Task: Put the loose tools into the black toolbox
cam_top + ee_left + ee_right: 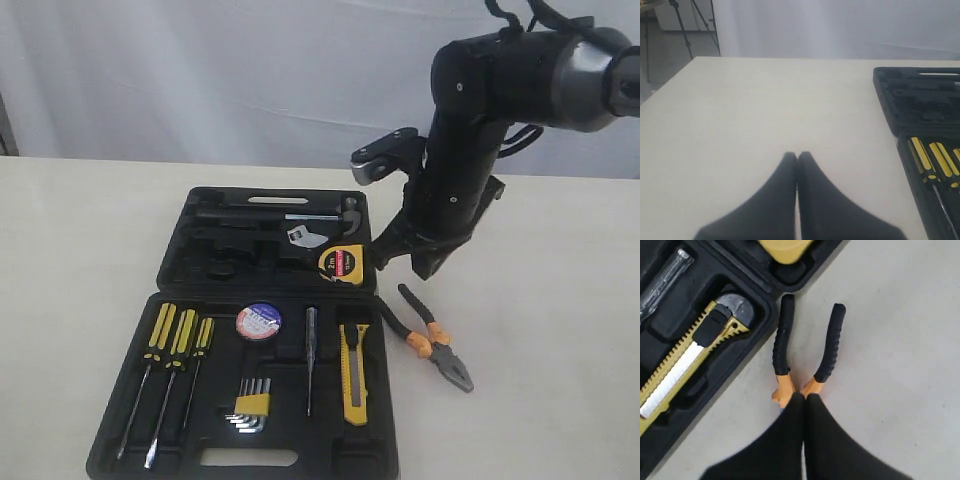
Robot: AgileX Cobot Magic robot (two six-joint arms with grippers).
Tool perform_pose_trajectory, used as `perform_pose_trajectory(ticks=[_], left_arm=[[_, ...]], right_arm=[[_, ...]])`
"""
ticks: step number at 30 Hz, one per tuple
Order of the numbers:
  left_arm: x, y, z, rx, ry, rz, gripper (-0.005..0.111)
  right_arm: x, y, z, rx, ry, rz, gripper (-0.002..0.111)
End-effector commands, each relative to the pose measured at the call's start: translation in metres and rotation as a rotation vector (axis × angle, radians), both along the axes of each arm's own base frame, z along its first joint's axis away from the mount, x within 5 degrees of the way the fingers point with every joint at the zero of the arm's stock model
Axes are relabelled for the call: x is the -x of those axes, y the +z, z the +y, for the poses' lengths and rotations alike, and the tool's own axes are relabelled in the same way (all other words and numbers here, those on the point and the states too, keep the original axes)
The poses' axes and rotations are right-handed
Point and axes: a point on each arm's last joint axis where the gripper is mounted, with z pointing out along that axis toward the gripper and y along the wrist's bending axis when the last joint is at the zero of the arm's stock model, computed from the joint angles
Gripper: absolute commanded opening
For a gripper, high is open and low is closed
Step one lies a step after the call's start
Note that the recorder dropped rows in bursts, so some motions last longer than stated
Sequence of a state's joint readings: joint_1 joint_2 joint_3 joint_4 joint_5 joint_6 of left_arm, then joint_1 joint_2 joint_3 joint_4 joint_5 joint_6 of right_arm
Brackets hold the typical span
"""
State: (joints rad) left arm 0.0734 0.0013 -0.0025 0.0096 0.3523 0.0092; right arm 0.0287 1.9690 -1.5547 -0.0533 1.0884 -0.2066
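The pliers, with black-orange handles, lie on the table just right of the open black toolbox. My right gripper hovers above them, shut, with nothing between its fingers. The yellow-black utility knife lies in a recess of the near half. The blue-white labelled tape roll sits in the same half. The yellow tape measure rests in the far half. My left gripper is shut and empty over bare table, left of the toolbox.
Three yellow-black screwdrivers and a yellow-clipped hex key set lie in the near half. A thin test pen lies beside the knife. Beige table stretches right of the pliers; a white curtain hangs behind.
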Motion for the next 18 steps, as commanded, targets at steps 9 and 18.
perform_pose_trajectory(ticks=[9,18], left_arm=[[0.000,0.000,-0.001,0.011,-0.005,-0.009,0.000],[0.000,0.000,-0.001,0.011,-0.005,-0.009,0.000]], right_arm=[[0.009,-0.015,0.000,-0.016,-0.088,0.017,0.061],[0.006,-0.059,-0.001,-0.023,-0.076,-0.050,0.067]])
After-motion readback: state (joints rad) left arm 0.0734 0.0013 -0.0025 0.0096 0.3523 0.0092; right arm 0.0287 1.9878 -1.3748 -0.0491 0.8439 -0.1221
